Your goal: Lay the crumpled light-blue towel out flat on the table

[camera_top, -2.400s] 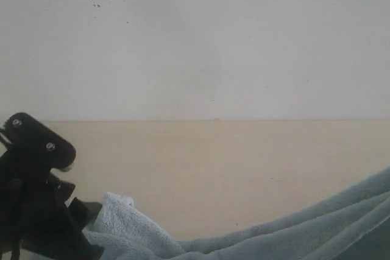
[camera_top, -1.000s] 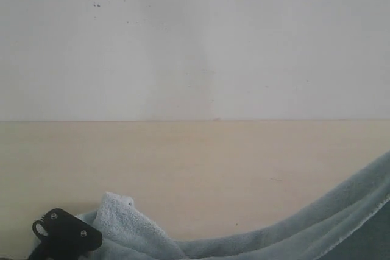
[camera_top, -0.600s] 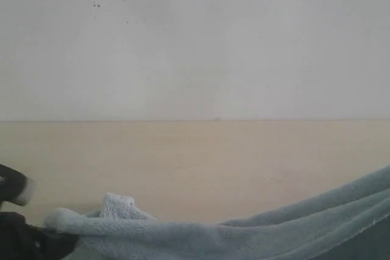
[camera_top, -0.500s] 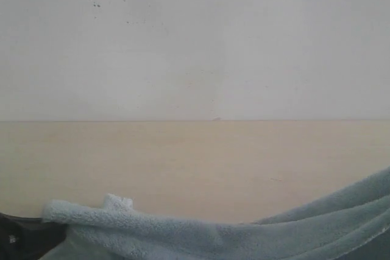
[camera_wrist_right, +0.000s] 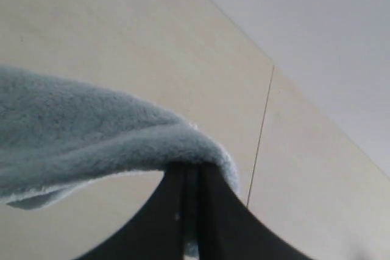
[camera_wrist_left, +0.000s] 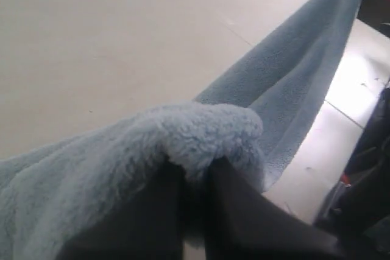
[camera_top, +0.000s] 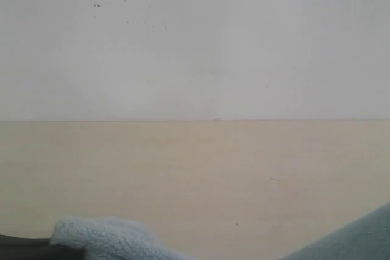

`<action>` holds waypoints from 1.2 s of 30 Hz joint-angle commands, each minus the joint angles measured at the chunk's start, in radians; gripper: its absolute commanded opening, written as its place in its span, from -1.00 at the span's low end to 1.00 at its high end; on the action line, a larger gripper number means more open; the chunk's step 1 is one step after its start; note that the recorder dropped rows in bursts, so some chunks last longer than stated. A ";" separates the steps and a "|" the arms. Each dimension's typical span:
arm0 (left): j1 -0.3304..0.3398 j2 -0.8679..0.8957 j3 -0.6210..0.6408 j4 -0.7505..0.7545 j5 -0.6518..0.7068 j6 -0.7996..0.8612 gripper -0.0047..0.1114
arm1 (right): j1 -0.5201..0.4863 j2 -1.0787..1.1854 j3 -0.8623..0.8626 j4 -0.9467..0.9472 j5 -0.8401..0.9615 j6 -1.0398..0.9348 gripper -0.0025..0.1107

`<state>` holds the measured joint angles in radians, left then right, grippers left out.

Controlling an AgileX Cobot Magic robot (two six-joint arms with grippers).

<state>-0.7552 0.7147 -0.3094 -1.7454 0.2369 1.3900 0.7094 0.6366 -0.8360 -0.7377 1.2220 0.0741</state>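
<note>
The light-blue towel shows in the exterior view only as a fluffy end [camera_top: 97,238] at the bottom left and a corner [camera_top: 359,238] at the bottom right. Between them lies the bare beige table [camera_top: 201,168]. In the left wrist view my left gripper [camera_wrist_left: 194,172] is shut on a bunched fold of the towel [camera_wrist_left: 201,135], which stretches off toward the far arm. In the right wrist view my right gripper [camera_wrist_right: 191,172] is shut on the towel's edge [camera_wrist_right: 91,126], held above the table [camera_wrist_right: 152,41]. In the exterior view only a dark sliver of the left arm [camera_top: 24,249] shows.
A white wall [camera_top: 195,41] rises behind the table's far edge. A seam line [camera_wrist_right: 261,132] crosses the table in the right wrist view. Beyond the table's near edge, dark arm hardware [camera_wrist_left: 365,181] stands in the left wrist view.
The left gripper took hold of the towel's left end, lifted it and pulled it left and toward the camera. The towel stretched out and has sunk almost out of the exterior view.
</note>
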 commanded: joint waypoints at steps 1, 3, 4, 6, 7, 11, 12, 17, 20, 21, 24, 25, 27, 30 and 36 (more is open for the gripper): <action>-0.001 -0.009 0.004 0.041 0.010 -0.074 -0.84 | -0.003 -0.014 -0.003 -0.043 -0.001 -0.017 -0.96; -0.001 -0.009 0.004 0.041 -0.063 -0.076 -0.84 | -0.003 -0.006 -0.003 -0.068 -0.001 -0.029 -0.96; -0.001 -0.009 0.004 0.041 -0.097 -0.076 -0.84 | -0.003 0.000 -0.003 -0.083 -0.009 -0.029 -0.96; -0.001 -0.009 -0.006 0.046 -0.115 -0.076 -0.84 | -0.003 0.020 -0.005 -0.108 -0.028 -0.016 -0.96; -0.001 -0.009 -0.015 0.058 -0.115 -0.076 -0.84 | -0.003 0.033 -0.005 -0.120 -0.031 0.000 -0.96; -0.001 -0.009 -0.044 0.093 -0.121 -0.076 -0.84 | -0.003 0.072 -0.005 -0.152 -0.044 0.071 -0.96; -0.001 -0.009 -0.048 0.093 -0.123 -0.076 -0.84 | -0.003 0.073 -0.005 -0.155 -0.054 0.092 -0.96; -0.001 -0.009 -0.069 0.093 0.000 -0.087 -0.84 | -0.003 0.039 -0.005 -0.149 -0.049 0.163 -0.96; -0.001 -0.009 -0.081 0.093 0.092 -0.097 -0.84 | -0.003 -0.035 -0.005 -0.131 -0.045 0.163 -0.96; -0.001 -0.009 -0.086 0.093 0.117 -0.104 -0.84 | -0.003 -0.065 -0.005 -0.118 -0.039 0.160 -0.96; -0.001 -0.009 -0.112 0.098 0.196 -0.118 -0.84 | -0.003 -0.159 -0.005 -0.064 -0.020 0.123 -0.96; -0.001 -0.009 -0.119 0.098 0.216 -0.118 -0.84 | -0.003 -0.184 -0.005 -0.041 -0.020 0.096 -0.96; -0.001 -0.009 -0.144 0.106 0.253 -0.120 -0.84 | -0.003 -0.237 -0.005 0.004 -0.020 0.046 -0.96; -0.001 -0.009 -0.180 0.121 0.287 -0.148 -0.84 | -0.003 -0.288 -0.007 0.032 -0.018 0.020 -0.96; -0.001 -0.018 -0.277 0.256 0.305 -0.248 -0.84 | -0.003 -0.295 -0.114 0.056 -0.020 -0.007 -0.96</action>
<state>-0.7552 0.7128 -0.5438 -1.5717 0.5316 1.2072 0.7094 0.3444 -0.8940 -0.6779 1.2136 0.0853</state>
